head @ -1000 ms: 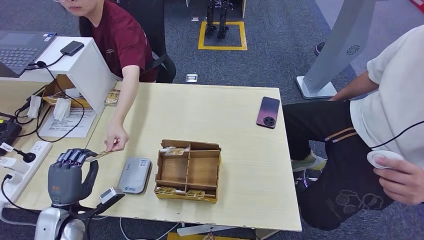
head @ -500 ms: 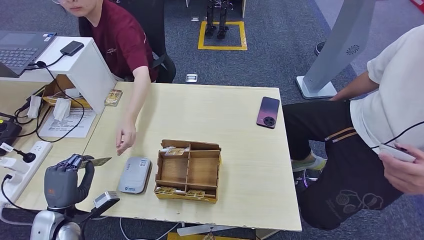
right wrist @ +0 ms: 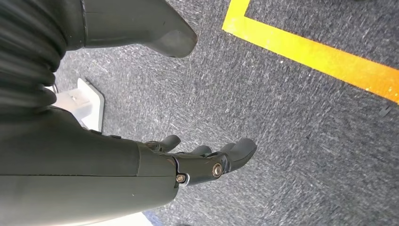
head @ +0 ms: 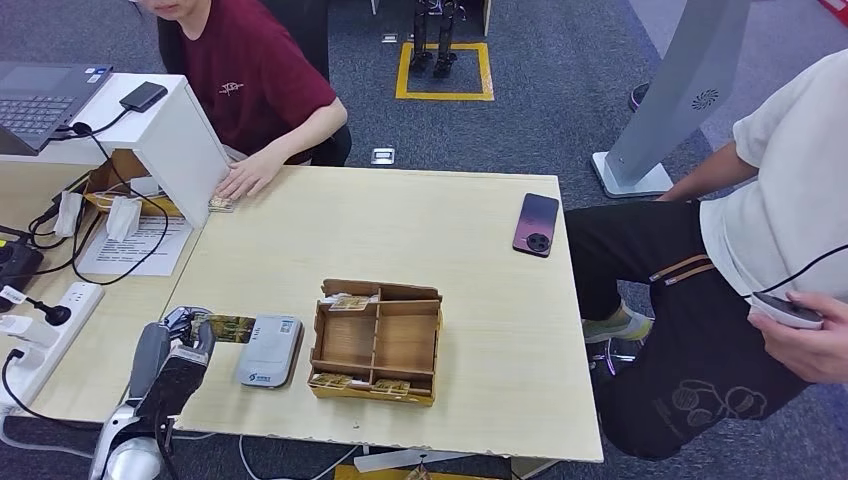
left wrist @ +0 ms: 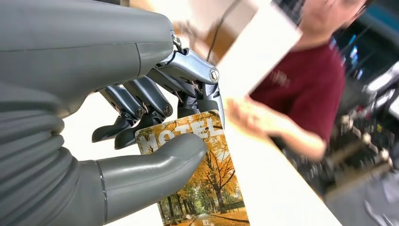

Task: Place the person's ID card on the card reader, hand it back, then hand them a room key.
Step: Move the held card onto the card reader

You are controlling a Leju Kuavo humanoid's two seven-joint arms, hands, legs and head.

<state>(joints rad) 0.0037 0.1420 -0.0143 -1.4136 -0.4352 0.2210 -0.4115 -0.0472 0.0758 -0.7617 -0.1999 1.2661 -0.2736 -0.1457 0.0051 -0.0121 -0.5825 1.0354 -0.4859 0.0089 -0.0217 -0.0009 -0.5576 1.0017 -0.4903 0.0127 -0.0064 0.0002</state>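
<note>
Grey carpet (head: 560,110) covered the room, with a yellow square (head: 445,70) taped on it beyond the light wooden bench (head: 400,230). At the far left a laptop (head: 40,95) sat on a white stand (head: 170,130), with cables, papers and a power strip (head: 40,335) below it. The left hand (head: 178,345) hung over the bench's near left edge, thumb and fingers pinching the ID card (head: 228,327), a card printed with autumn trees and the word HOTEL. The card reached toward the grey card reader (head: 271,351), just beside it; I could not tell whether they touched. A person in a dark red shirt (head: 250,70) rested a hand on the far left corner. Right of the reader stood a cardboard tray (head: 378,342) with room keys in its compartments. Farther right lay a dark phone (head: 537,224). A person in white (head: 790,190) sat at the right edge. The right hand (right wrist: 207,162) hung over the carpet, fingers loosely curled, holding nothing.
</note>
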